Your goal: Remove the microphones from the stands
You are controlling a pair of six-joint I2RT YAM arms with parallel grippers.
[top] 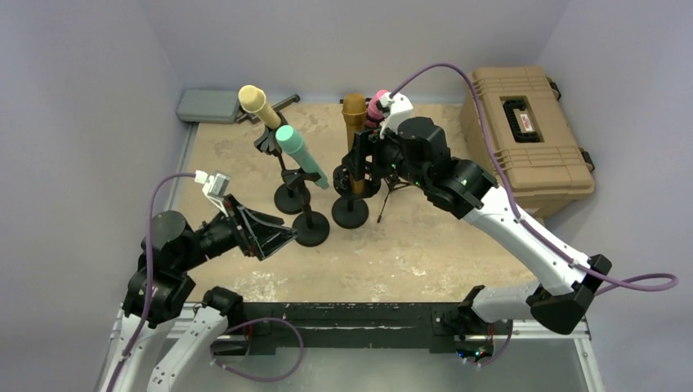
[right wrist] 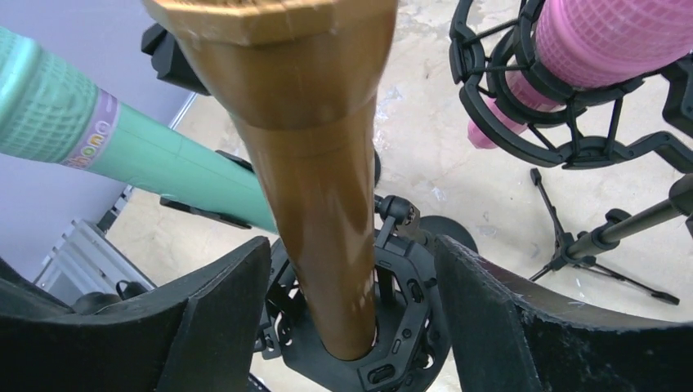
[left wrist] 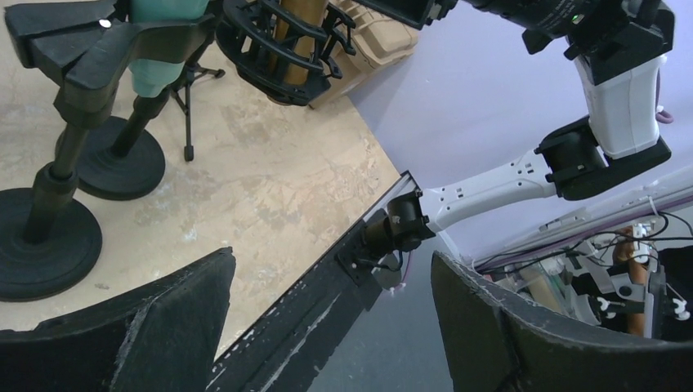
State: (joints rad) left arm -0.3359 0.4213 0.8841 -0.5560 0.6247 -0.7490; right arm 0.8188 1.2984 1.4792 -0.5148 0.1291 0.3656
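Note:
A golden-brown microphone (right wrist: 327,188) stands upright in a black shock-mount ring (right wrist: 409,327) on a round-based stand (top: 350,211). My right gripper (right wrist: 351,245) is open and straddles its lower body just above the ring, one finger (right wrist: 216,318) on each side, small gaps showing. From above, the right gripper (top: 365,155) sits at that microphone (top: 354,110). My left gripper (top: 282,237) is open and holds nothing, high over the table. In the left wrist view the left gripper (left wrist: 331,269) frames the table edge and my right arm's base.
A teal microphone (top: 296,147) and a cream one (top: 254,100) lean on stands to the left. A pink microphone (right wrist: 605,41) sits in a shock mount on a small tripod (right wrist: 588,261). A tan case (top: 527,131) lies at right, a grey case (top: 208,104) at the back left.

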